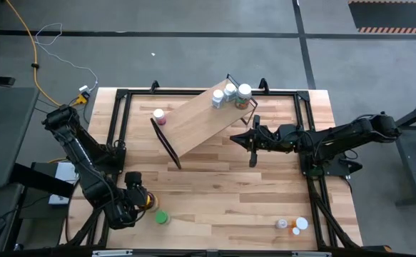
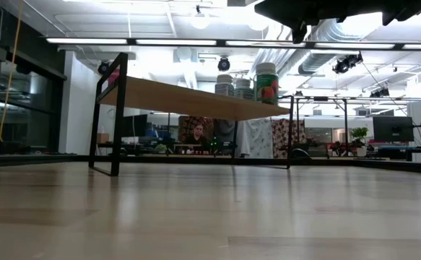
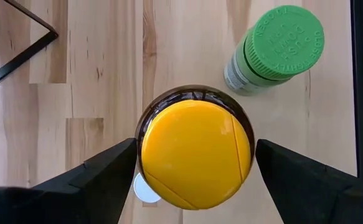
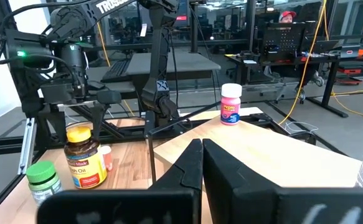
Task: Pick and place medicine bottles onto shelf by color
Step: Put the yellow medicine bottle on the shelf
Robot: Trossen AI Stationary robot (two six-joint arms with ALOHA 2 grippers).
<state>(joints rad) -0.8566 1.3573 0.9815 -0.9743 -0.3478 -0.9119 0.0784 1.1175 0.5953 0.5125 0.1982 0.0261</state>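
Note:
An amber jar with a yellow lid point(image 3: 195, 157) stands upright on the table at the near left, also seen in the high view point(image 1: 150, 202). My left gripper point(image 3: 195, 155) is open and hangs above it, one finger on each side of the lid, touching nothing. A green bottle point(image 3: 274, 50) stands beside the jar. The shelf point(image 1: 197, 118) lies slanted across the far middle. Two white bottles point(image 1: 230, 93) and a green one stand at its far right end, and a pink bottle point(image 1: 159, 116) with a white cap at its left end. My right gripper point(image 1: 249, 140) is shut and empty beside the shelf's right end.
A tiny orange bottle with a white cap point(image 4: 106, 157) stands right next to the amber jar. Three more small bottles point(image 1: 292, 225) stand at the near right. A black frame point(image 1: 122, 121) runs around the tabletop. Bare wood lies in the near middle point(image 1: 222, 200).

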